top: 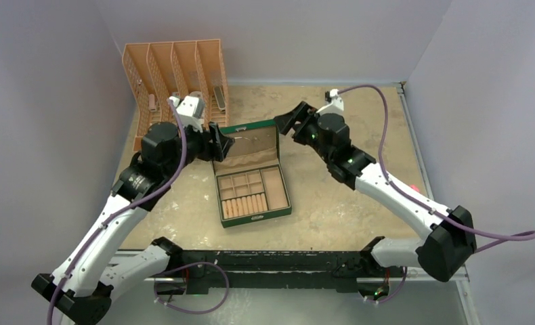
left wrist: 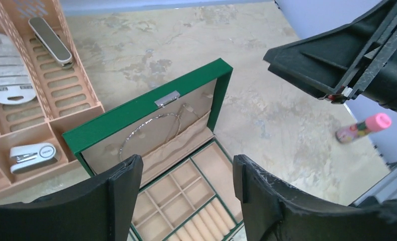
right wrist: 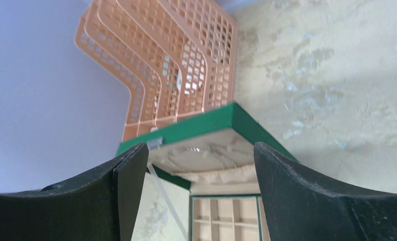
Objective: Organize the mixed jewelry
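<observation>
The green jewelry box [top: 254, 194] lies open mid-table, its lid [top: 250, 137] standing upright. A thin silvery chain hoop [left wrist: 147, 129] hangs inside the lid; it also shows in the right wrist view [right wrist: 206, 150]. The box compartments [left wrist: 179, 196] look empty. No gold rings show. My left gripper [top: 223, 145] is open and empty at the lid's left edge; in its own view [left wrist: 186, 168] the jaws stand wide above the tray. My right gripper [top: 290, 124] is open and empty at the lid's right side, jaws framing the lid [right wrist: 200, 151].
An orange slotted organizer [top: 173, 73] stands at the back left, holding a clipper-like tool [left wrist: 49, 40] and a small white device [left wrist: 33, 154]. A pink-capped bottle [left wrist: 363, 127] lies on the table to the right of the box. Grey walls close in on three sides.
</observation>
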{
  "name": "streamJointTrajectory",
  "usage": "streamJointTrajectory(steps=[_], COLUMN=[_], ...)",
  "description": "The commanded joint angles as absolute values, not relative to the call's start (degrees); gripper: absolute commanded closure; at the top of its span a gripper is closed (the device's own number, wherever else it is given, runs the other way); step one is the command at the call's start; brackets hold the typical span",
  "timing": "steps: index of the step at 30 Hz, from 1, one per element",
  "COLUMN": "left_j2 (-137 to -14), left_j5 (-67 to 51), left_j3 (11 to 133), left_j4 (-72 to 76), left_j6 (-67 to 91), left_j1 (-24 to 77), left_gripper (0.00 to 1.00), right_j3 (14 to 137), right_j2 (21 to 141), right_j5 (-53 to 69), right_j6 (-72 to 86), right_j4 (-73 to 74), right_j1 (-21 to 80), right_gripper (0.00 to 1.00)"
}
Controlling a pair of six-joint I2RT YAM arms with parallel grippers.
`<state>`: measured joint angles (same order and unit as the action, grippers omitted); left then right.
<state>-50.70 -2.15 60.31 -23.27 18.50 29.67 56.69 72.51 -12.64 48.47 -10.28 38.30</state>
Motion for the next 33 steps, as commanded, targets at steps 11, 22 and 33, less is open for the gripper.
streamJointTrajectory(steps=[11, 22, 33], left_j2=[-67.8, -70.0, -66.5], left_j5=[-1.8, -9.3, -12.3], left_j3=[73.6, 72.4, 71.0], left_j4=[-34.8, -32.7, -33.1], left_j6=[29.4, 30.6, 28.3], left_j1=[21.4, 10.6, 10.5], left_gripper=[0.32, 0.32, 0.32], right_j3=[77.0, 75.7, 63.0], right_j2=[88.8, 91.7, 82.7], right_j5=[-10.9, -4.1, 0.8], right_j6=[44.7, 44.1, 44.1], right_j4=[-0.1, 1.1, 0.3], right_j1=[35.3, 35.1, 35.1], right_gripper=[0.21, 0.33, 0.41])
